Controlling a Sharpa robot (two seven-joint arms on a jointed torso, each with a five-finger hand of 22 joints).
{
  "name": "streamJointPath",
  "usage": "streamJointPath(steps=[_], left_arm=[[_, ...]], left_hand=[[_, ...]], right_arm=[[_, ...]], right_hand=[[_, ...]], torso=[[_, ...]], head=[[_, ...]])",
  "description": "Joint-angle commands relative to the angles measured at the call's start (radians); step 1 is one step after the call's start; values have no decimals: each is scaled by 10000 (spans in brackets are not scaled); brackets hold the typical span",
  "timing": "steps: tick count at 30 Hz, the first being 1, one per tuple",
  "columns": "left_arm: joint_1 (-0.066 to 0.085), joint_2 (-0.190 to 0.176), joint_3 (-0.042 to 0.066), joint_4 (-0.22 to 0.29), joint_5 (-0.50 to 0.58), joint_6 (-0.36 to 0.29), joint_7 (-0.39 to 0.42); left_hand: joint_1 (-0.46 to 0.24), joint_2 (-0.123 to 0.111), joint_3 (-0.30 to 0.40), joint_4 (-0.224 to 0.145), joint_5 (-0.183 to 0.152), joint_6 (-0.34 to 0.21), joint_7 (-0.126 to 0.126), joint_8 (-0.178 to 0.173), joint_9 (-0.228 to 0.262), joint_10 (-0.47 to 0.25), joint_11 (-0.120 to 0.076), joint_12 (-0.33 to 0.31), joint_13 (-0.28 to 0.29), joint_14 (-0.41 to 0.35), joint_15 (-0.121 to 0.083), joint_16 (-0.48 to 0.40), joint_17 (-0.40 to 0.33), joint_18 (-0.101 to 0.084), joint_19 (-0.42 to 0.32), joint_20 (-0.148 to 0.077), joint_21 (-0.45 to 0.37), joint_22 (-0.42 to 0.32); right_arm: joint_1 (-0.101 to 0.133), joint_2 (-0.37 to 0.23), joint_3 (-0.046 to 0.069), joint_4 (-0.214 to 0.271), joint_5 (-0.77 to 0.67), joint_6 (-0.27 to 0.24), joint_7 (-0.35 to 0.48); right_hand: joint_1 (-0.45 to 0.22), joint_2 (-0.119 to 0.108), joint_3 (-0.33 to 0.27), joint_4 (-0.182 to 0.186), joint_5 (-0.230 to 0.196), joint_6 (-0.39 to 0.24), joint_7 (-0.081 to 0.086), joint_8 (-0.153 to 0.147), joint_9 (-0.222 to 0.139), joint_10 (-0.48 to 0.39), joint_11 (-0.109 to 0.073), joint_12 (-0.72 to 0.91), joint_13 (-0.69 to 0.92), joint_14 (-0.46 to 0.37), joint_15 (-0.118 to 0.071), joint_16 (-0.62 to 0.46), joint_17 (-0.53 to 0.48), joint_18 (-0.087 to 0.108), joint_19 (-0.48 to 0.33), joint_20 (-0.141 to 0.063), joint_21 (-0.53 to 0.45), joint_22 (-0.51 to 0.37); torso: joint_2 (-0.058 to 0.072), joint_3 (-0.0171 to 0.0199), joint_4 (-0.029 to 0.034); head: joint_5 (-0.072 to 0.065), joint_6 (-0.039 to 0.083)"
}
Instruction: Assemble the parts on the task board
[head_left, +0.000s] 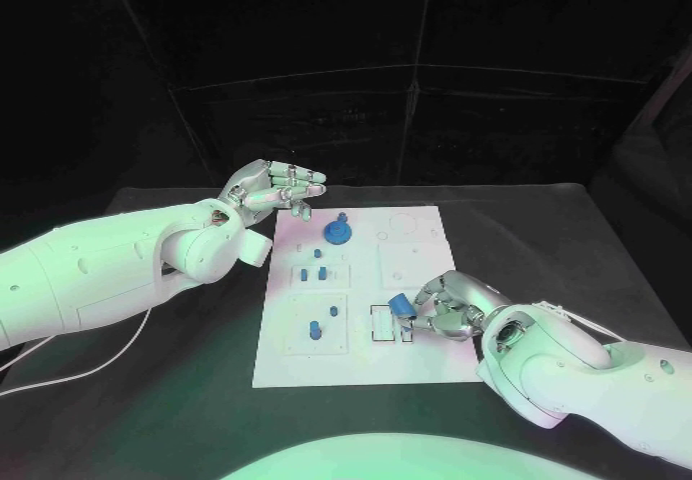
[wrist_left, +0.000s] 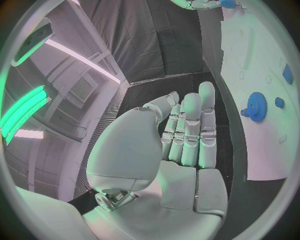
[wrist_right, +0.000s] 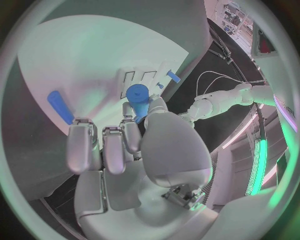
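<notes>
- My right hand (head_left: 450, 308) pinches a blue cylinder part (wrist_right: 138, 95) between thumb and fingers, low over the near right part of the task board (head_left: 418, 350).
- My left hand (head_left: 271, 189) is up off the board's far left corner, fingers close together, holding nothing.
- A blue gear (head_left: 338, 233) sits on the far end of the board; a small blue peg (head_left: 316, 328) stands in the near left square.

Head view: task board (head_left: 361, 300) seen from above, farther off. Wrist views: set close behind each hand; board (wrist_left: 262, 75) (wrist_right: 94, 65) shared by all.
</notes>
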Motion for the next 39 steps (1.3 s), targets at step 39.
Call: streamJointPath(steps=[39], left_arm=[[17, 19, 8, 35, 35, 154, 20]], left_hand=[[-44, 20, -32, -34, -1, -77, -3, 63, -5, -85, 9, 62, -15, -93, -7, 26, -21, 133, -62, 21, -61, -14]], right_arm=[[16, 911, 8, -502, 121, 486, -18]], right_hand=[[-2635, -213, -1224, 106, -3889, 475, -213, -21, 679, 85, -87, -255, 84, 699, -130, -21, 728, -151, 52, -117, -18, -6]], torso=[[-3, 1, -12]], head=[[53, -49]])
